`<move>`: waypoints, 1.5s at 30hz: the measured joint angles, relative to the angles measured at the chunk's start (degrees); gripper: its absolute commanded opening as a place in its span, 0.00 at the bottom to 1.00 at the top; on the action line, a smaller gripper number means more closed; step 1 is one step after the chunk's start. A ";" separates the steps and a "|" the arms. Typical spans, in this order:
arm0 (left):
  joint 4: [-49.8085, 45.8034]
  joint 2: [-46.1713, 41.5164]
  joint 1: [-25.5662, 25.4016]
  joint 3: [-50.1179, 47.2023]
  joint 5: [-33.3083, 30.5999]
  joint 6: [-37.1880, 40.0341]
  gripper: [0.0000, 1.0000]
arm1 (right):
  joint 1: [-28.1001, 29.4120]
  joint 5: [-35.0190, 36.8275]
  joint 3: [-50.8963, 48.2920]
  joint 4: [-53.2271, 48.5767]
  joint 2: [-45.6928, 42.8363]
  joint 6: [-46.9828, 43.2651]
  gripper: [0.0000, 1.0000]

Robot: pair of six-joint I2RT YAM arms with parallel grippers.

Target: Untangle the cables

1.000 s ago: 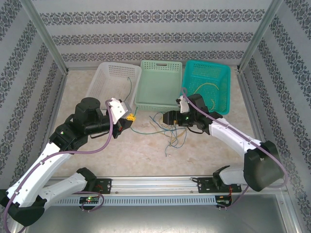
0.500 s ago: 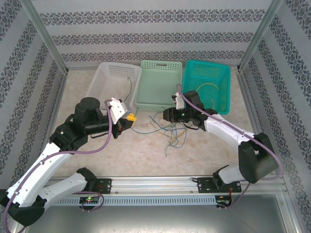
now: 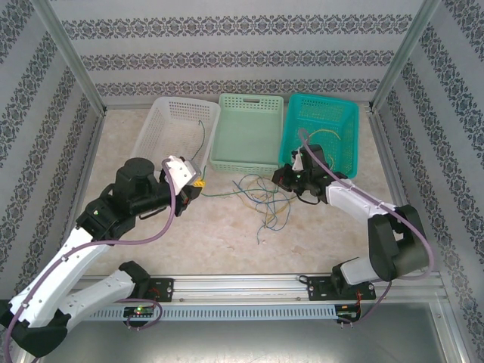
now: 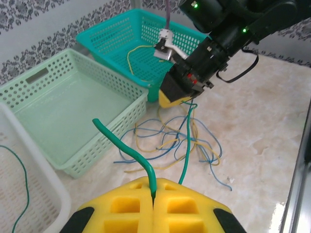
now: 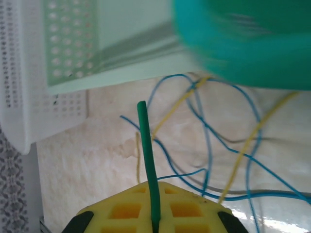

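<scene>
Left gripper [image 3: 198,184] and right gripper [image 3: 281,178] each pinch the stretched green cable [image 4: 126,150], at 9 and 2 o'clock of the blue-and-yellow tangle [image 3: 266,203]. At 12 o'clock, white basket [image 3: 155,125] and teal basket [image 3: 344,113] hold one cable each; most untangling is left.

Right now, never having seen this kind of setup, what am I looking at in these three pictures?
Two robot arms are bolted at the near edge of a table. One picture looks down on both from above. The other two come from a camera on each wrist, looking past yellow fingers. The left gripper and right gripper each pinch a green cable, apparently the same one, stretched between them. Blue and yellow cables lie tangled on the table in front of a white basket, a light green basket and a teal basket.
</scene>
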 measured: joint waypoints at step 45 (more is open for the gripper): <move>24.15 -4.63 0.02 -7.34 -35.15 3.17 0.00 | 1.49 6.84 -9.60 7.19 -20.28 6.27 0.75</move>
